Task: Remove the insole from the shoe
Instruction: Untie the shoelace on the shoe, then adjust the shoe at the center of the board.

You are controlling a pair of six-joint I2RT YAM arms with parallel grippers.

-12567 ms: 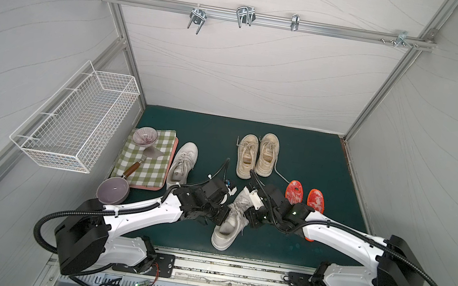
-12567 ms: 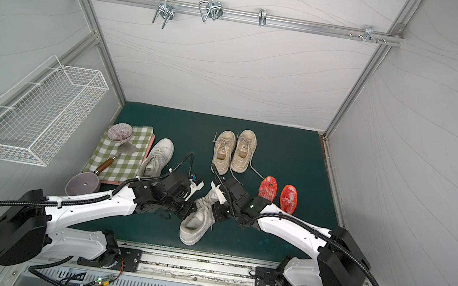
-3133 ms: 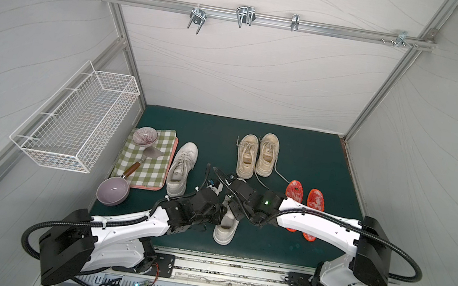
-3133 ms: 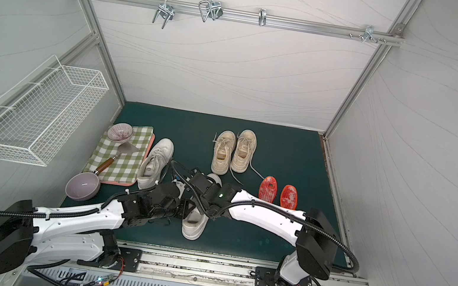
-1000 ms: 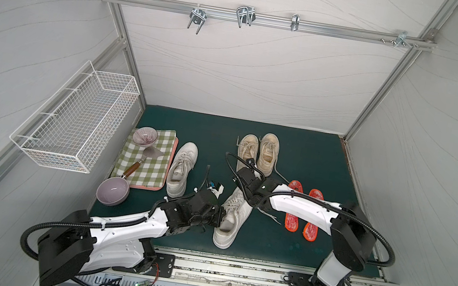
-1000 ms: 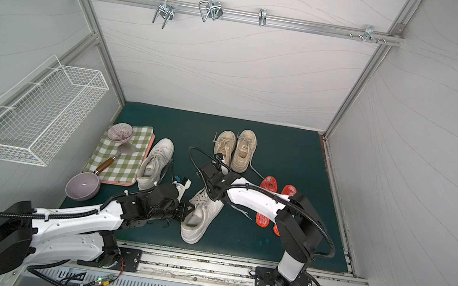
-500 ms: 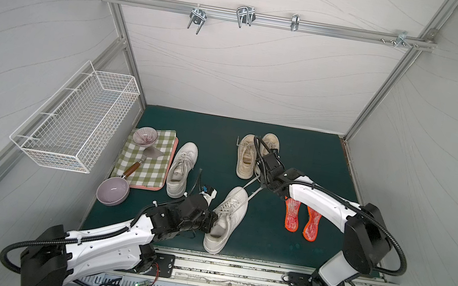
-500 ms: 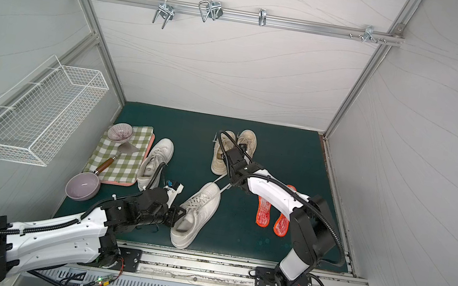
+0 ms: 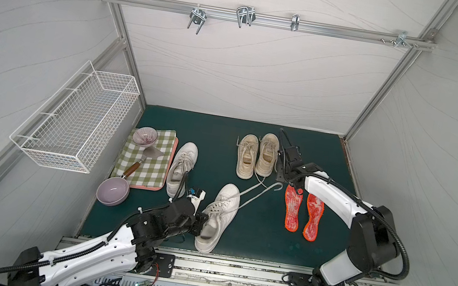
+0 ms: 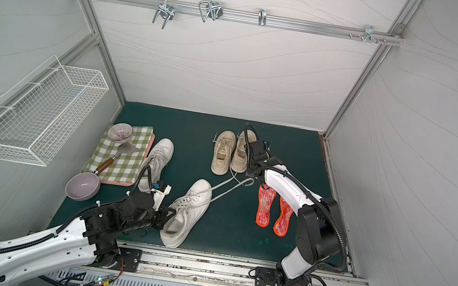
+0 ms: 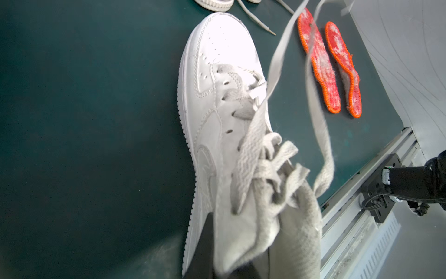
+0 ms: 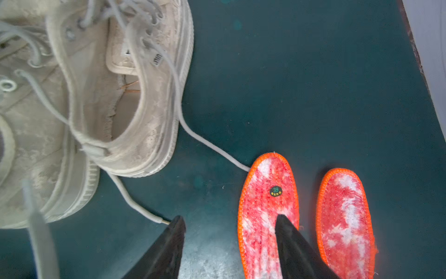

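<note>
Though unseen from above, a sticker (image 12: 275, 190) marks the red insole (image 12: 260, 210).

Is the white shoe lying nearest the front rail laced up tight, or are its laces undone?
Undone. The white shoe has two long laces running loose, away from it over the green mat, and there is no knot.

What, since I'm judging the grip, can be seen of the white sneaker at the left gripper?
The white sneaker lies sole-down on the green mat, toe angled toward the back. It looks like smooth leather, with a perforated toe. Its loosened laces trail toward the beige shoes. The left gripper is shut on its collar.
</note>
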